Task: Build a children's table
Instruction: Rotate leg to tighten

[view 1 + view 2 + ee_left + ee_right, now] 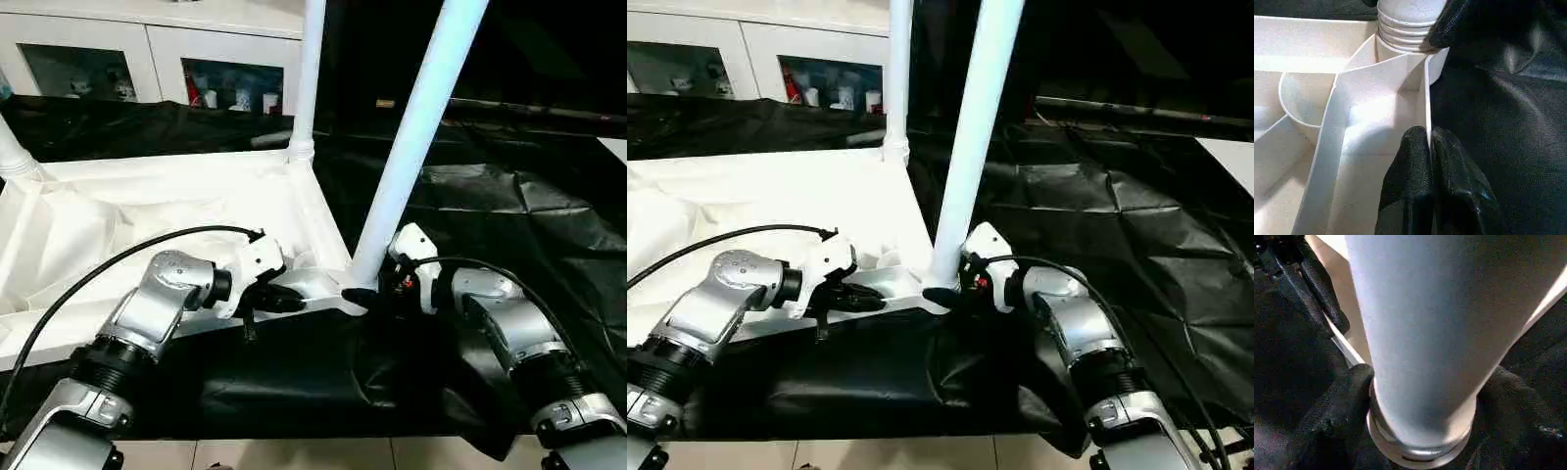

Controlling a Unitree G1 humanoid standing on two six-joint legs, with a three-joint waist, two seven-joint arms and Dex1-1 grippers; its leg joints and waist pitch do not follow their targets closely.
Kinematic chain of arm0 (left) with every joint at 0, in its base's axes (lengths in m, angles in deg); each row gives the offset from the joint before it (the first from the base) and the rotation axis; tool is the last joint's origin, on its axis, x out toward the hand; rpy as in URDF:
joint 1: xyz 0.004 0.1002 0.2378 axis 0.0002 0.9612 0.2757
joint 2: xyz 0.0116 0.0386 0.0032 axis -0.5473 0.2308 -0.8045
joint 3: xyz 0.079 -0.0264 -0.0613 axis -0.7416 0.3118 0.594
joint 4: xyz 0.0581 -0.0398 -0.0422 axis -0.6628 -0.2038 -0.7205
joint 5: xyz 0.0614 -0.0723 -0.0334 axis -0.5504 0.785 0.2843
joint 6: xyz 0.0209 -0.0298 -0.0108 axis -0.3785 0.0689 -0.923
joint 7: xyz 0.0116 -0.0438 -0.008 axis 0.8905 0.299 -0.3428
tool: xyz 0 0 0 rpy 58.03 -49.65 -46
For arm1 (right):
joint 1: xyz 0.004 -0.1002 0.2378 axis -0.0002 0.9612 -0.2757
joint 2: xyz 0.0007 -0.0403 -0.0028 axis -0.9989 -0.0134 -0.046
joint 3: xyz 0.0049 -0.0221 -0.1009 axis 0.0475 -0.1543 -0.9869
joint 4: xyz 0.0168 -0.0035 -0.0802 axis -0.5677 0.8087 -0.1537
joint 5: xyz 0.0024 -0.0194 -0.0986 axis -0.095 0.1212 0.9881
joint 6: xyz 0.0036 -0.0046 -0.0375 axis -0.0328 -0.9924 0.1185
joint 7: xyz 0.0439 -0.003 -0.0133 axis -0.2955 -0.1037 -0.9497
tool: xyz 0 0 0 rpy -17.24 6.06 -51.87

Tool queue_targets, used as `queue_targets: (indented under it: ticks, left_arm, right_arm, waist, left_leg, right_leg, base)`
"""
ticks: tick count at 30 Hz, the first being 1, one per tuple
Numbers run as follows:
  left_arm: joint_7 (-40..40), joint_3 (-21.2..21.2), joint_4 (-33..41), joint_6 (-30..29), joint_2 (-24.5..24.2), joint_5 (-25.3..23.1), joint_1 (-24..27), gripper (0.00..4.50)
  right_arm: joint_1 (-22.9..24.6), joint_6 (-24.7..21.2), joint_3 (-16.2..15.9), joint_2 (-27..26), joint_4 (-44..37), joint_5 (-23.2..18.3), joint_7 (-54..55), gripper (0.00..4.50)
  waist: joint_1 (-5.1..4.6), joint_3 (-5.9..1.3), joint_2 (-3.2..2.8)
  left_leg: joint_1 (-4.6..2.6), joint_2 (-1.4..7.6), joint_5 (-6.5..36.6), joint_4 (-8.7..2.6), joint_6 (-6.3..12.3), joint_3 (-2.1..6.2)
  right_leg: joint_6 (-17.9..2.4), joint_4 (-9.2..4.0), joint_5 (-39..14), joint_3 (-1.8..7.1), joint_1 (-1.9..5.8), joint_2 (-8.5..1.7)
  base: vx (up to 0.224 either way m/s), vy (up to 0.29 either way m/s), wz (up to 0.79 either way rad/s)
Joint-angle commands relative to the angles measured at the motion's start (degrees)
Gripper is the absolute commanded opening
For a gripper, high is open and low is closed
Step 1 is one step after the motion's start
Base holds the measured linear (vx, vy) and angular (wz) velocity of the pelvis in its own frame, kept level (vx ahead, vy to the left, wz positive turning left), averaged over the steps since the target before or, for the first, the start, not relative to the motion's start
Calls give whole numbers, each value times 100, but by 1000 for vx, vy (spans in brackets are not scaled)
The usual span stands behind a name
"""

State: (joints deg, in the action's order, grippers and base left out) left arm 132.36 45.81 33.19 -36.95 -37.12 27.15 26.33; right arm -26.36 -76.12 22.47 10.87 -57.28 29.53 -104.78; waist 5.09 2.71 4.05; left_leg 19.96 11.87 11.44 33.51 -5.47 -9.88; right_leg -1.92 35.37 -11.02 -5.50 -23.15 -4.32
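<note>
Table's flipped belly-up on the black-covered work table (549, 225), with both grippers working the near corner.

The legs get cut off by the top edge of the head views, so you can't see their ends, and the far-left leg (12, 152) barely pokes in. The children's table (147, 211) is all white plastic, ribbed underside facing up, near edge close to the work table's front edge. The near leg (416, 137) stands tilted in its corner socket; another leg (310, 78) rises at the far corner. The left gripper (1428, 147) is pinched tight on the thin side rim just beside that socket. The right gripper (1420, 396) sits spread wide around the near leg's base, one finger either side, touching it.
</note>
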Motion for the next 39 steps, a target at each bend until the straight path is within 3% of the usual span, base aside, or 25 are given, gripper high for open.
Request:
queue_targets:
  ticks: [1,5,13,16,18,20,23,24,27,28,31,32,38,39]
  left_arm:
    - [203,-221,26,-71,-21,-52,93,0]
    - [194,-226,34,-87,-33,-59,93,0]
    - [-51,-182,-47,-59,30,-115,70,0]
    - [-796,2,-446,-77,336,-250,-137,0]
    - [-1452,124,-874,-156,712,-327,-376,0]
    - [-1630,129,-997,-178,829,-362,-450,0]
    - [-2054,140,-1245,-227,1083,-451,-610,0]
    - [-2297,146,-1412,-269,1270,-481,-721,0]
    - [-2609,97,-1655,-299,1571,-550,-879,0]
    - [-2680,48,-1760,-223,1677,-602,-931,0]
    - [-2676,4,-1930,-45,1785,-667,-990,0]
    - [-2655,6,-1921,-29,1774,-656,-981,0]
    - [-2508,31,-1853,149,1582,-630,-888,0]
    - [-2309,50,-1781,216,1419,-625,-804,0]
  right_arm:
    - [42,-62,52,40,-99,-54,-43,312]
    - [71,-61,41,45,-96,-57,-55,281]
    - [131,-160,145,-57,-7,-37,200,270]
    - [19,-206,506,-395,428,-31,1178,270]
    - [-109,-255,933,-907,872,22,2701,270]
    - [-153,-250,1064,-1066,995,23,3183,269]
    - [-234,-172,1228,-1343,1234,67,4016,269]
    - [-299,-74,1270,-1523,1392,138,4529,269]
    - [-443,87,1305,-1830,1693,245,5237,269]
    - [-539,193,1251,-1950,1870,316,5331,269]
    - [-736,407,1224,-2122,2143,354,5307,269]
    - [-753,444,1235,-2126,2145,325,5282,324]
    - [-810,636,1219,-1997,2034,286,4991,374]
    - [-831,663,1181,-1812,1868,255,4503,387]
  waist:
    - [4,-337,-64]
    - [8,-344,-64]
    - [8,-345,-55]
    - [0,-322,-43]
    - [-9,-292,-54]
    - [-10,-295,-51]
    - [-31,-302,-58]
    - [-24,-313,-58]
    - [-23,-332,-50]
    - [-24,-331,-85]
    - [-27,-335,-84]
    - [-15,-337,-71]
    - [-19,-332,-43]
    - [-15,-332,-49]
  left_leg:
    - [-10,178,597,-373,224,14]
    - [-4,175,559,-369,206,18]
    - [-5,172,506,-363,230,14]
    - [-12,169,722,-379,137,16]
    - [-38,148,1048,-399,-78,29]
    - [-61,153,1247,-415,-161,51]
    - [-66,159,1345,-430,-193,62]
    - [-57,152,1258,-430,-170,52]
    - [-49,133,1115,-421,-162,36]
    - [-49,138,1066,-427,-190,37]
    - [-37,136,1082,-428,-144,33]
    - [-35,139,1102,-426,-105,34]
    - [-17,144,1093,-428,-46,30]
    - [-19,150,1097,-429,-16,31]
  right_leg:
    - [-1199,-358,-572,358,360,-423]
    - [-1168,-350,-570,360,366,-422]
    - [-1193,-341,-483,359,369,-419]
    - [-1100,-397,-926,356,353,-430]
    - [-859,-490,-1777,346,301,-447]
    - [-654,-539,-2235,337,286,-459]
    - [-570,-548,-2209,339,273,-449]
    - [-584,-525,-1901,352,272,-439]
    - [-580,-502,-1734,360,275,-437]
    - [-616,-491,-1547,360,266,-423]
    - [-700,-455,-1220,359,288,-417]
    - [-704,-456,-1214,355,303,-424]
    - [-673,-465,-1346,358,306,-432]
    - [-682,-465,-1341,356,308,-431]
  base:
    - [0,0,0]
    - [0,0,0]
    - [0,0,0]
    - [0,0,0]
    - [0,0,0]
    - [0,0,0]
    - [0,0,0]
    - [0,0,0]
    - [0,0,0]
    - [0,0,0]
    - [0,0,0]
    - [0,0,0]
    - [0,0,0]
    - [0,0,0]
